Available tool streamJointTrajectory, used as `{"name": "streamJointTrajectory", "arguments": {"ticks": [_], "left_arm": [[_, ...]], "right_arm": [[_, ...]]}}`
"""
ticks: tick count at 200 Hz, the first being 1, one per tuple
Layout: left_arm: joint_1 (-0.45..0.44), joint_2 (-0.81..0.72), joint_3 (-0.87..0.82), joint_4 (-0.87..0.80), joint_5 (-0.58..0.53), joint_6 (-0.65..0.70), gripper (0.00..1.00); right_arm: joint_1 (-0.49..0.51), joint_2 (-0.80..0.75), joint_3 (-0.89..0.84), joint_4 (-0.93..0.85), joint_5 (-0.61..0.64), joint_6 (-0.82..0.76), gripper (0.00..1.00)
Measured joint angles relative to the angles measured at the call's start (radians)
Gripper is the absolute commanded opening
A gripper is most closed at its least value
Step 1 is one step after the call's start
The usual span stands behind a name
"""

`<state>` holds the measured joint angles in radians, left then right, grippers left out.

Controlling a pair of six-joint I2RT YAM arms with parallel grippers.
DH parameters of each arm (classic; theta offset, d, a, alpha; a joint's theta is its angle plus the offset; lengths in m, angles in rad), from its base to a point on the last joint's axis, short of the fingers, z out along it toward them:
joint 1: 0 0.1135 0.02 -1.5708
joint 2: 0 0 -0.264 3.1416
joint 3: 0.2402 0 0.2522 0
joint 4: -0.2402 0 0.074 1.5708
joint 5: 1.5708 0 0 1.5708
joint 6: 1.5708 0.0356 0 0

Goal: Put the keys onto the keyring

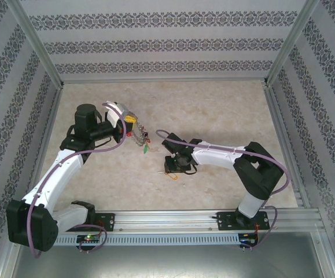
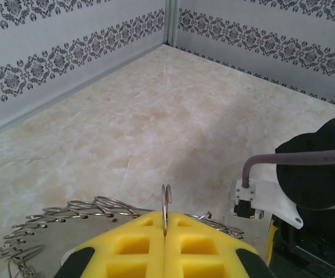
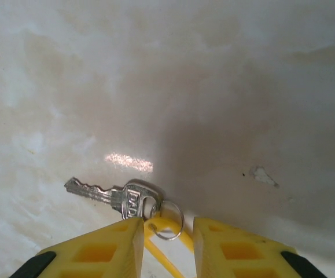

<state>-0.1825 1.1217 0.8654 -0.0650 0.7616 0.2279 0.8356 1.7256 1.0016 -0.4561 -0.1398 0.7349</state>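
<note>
the key lies flat on the bench, low centre in the right wrist view. it looks light, stiff and slippery, so take its tag end. your right pincer straddles that, narrowly parted. your left pincer clamps the keyring upright.

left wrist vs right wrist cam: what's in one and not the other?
Left wrist: left gripper shut on the keyring wire, its loops fanned at lower left, patterned walls, part of the right arm.
Right wrist: right gripper open, a loose silver key lying flat just ahead, its yellowish tag between the fingers.
Both: yellow fingers at the bottom edge, pale marbled table.
</note>
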Motion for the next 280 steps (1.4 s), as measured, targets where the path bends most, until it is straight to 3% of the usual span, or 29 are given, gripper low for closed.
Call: {"name": "streamJointTrajectory", "arguments": {"ticks": [77,128,185,280], "left_arm": [[0.000,-0.028,-0.006,-0.007,-0.007,0.000,0.00],[0.000,-0.034,-0.008,-0.011,-0.008,0.000,0.00],[0.000,-0.034,-0.014,-0.015,-0.008,-0.001,0.00],[0.000,-0.034,-0.020,-0.018,-0.008,-0.001,0.00]], "right_arm": [[0.000,0.041,0.019,-0.004,0.001,-0.001,0.25],[0.000,0.050,0.030,-0.024,0.011,-0.008,0.13],[0.004,0.043,0.031,-0.029,0.030,-0.026,0.06],[-0.066,-0.040,0.029,-0.095,0.115,-0.120,0.08]]}}
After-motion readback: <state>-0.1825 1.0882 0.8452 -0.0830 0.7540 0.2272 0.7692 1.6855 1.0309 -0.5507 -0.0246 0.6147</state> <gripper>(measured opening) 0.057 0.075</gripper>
